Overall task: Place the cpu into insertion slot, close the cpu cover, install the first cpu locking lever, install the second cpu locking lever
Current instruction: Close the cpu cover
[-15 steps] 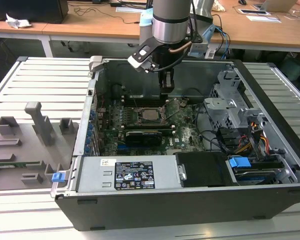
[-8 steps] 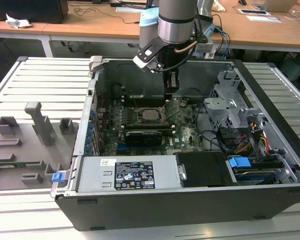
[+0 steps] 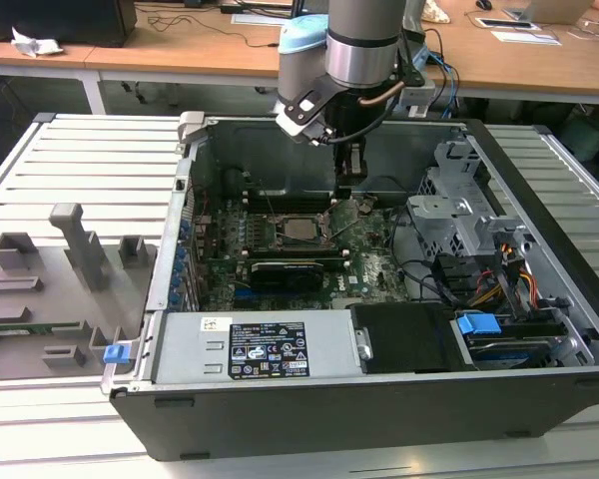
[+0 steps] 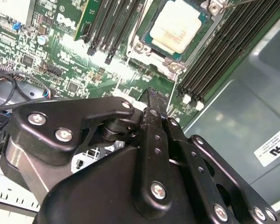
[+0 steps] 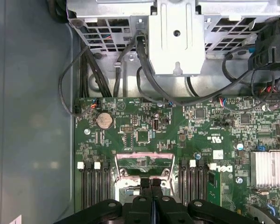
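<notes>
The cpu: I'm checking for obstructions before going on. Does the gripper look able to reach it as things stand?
Probably yes. The shut gripper hangs inside the open case close beside the cpu, and the open cpu cover stands next to them, but the way from above looks free.

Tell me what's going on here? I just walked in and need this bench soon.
A robot arm is working inside an open computer case. Its gripper, shut and holding nothing, hangs just above the motherboard beside the insertion slot. The cpu already lies in the slot, and the cpu cover looks open, swung up off it. Whether the locking levers are latched I cannot tell.
</notes>
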Robot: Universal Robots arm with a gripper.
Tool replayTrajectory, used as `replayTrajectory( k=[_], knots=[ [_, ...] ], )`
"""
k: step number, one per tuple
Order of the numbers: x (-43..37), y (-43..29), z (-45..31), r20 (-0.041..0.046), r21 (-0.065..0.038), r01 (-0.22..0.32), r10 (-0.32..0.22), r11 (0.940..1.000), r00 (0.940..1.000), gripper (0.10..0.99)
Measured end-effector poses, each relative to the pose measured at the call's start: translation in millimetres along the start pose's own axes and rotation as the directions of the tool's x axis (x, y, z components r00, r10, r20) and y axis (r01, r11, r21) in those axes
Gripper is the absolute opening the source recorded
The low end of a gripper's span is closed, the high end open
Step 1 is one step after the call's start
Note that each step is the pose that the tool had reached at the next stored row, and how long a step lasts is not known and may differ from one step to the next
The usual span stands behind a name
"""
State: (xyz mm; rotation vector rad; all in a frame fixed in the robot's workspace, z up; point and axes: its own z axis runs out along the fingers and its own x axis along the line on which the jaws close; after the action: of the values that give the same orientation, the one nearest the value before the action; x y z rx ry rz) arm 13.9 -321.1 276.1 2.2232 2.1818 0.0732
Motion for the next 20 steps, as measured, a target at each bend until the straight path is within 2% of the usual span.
replayTrajectory(
  k=[12,18,20],
  knots=[
    [0.3,16.0,0.8,0.0001,0.001,0.000,0.000,1.0000,1.0000,0.106],
    [0.5,28.7,1.9,0.0000,0.003,0.000,0.000,1.0000,1.0000,0.106],
    [0.5,32.8,4.6,0.0000,0.006,0.000,0.000,1.0000,1.0000,0.106]
  ],
)
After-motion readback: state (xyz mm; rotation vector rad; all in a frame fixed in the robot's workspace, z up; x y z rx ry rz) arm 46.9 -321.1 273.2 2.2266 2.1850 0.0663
